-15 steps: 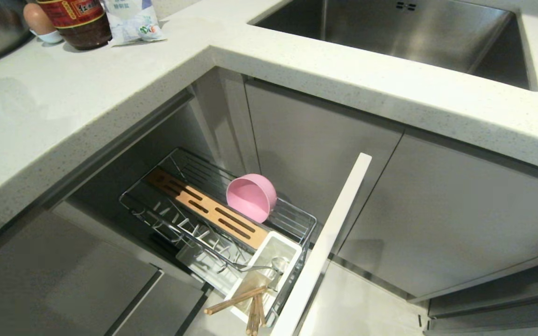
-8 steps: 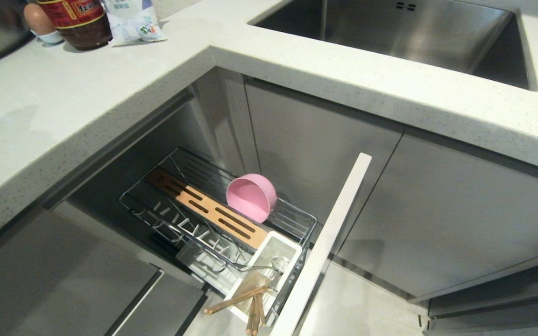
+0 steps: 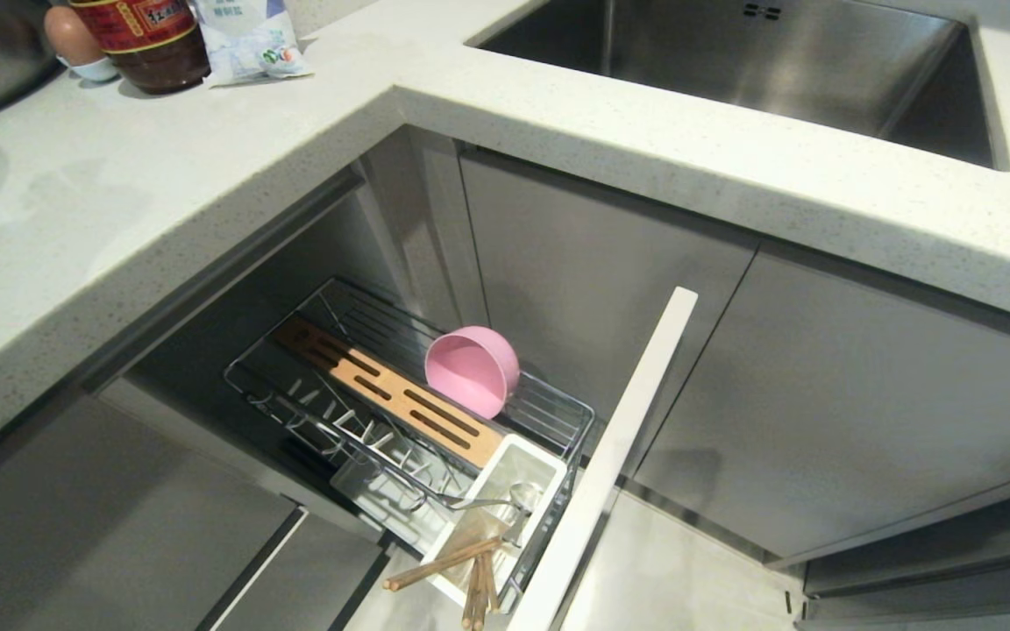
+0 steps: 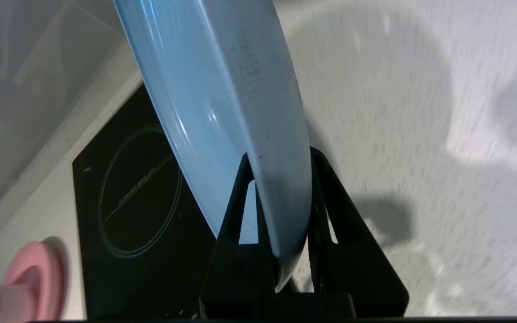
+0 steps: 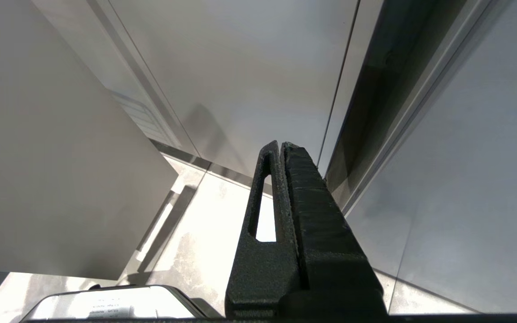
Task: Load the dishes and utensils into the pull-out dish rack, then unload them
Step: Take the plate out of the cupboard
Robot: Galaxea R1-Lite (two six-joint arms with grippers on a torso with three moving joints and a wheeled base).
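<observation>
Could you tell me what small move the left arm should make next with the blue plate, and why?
Probably lower it flat onto the countertop: the left gripper grips the blue plate edge-on above it, clear of the dish rack, where only the pink bowl and utensils remain.

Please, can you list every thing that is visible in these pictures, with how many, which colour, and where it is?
pink bowl: 1, pink, on its side in rack
dish rack: 1, chrome, pulled out under counter
chopsticks: about 4, wooden, in white caddy
spoon: 1, silver, in caddy
blue plate: 1, light blue, held above counter
sink: 1, steel, in counter
jar: 1, dark, counter's far corner
egg: 1, brown, beside jar
cooktop: 1, black, in counter
left hand: shut on plate
right hand: shut, empty, near cabinets
</observation>
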